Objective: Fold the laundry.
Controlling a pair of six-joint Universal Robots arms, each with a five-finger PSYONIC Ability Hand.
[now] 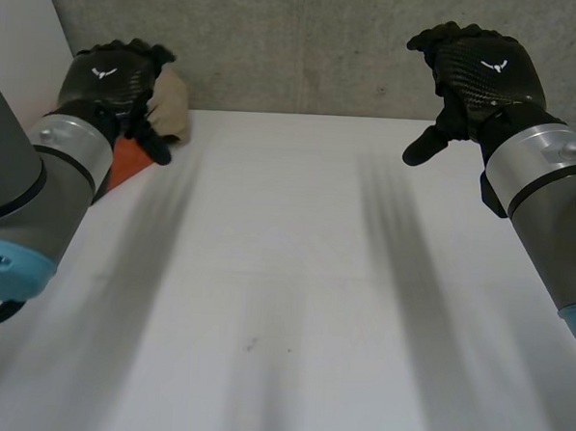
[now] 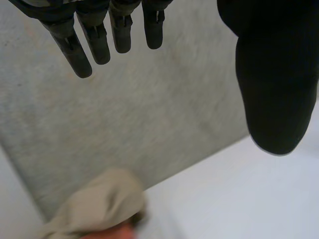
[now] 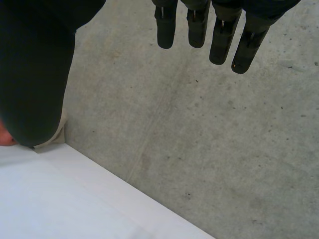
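A small heap of laundry lies at the table's far left corner: a beige cloth (image 1: 171,103) on top of an orange cloth (image 1: 127,162). My left hand (image 1: 114,76) hovers just above and in front of that heap, fingers straight, holding nothing. In the left wrist view the beige cloth (image 2: 94,204) sits below the fingers (image 2: 99,42) and apart from them, with a bit of orange cloth (image 2: 115,234) under it. My right hand (image 1: 479,71) is raised over the table's far right, open and empty, thumb pointing down. Its fingers (image 3: 214,35) point toward the wall.
The white table (image 1: 283,302) stretches bare across the middle and front. A grey concrete wall (image 1: 307,43) runs along its far edge, and a white panel (image 1: 17,37) stands at the far left.
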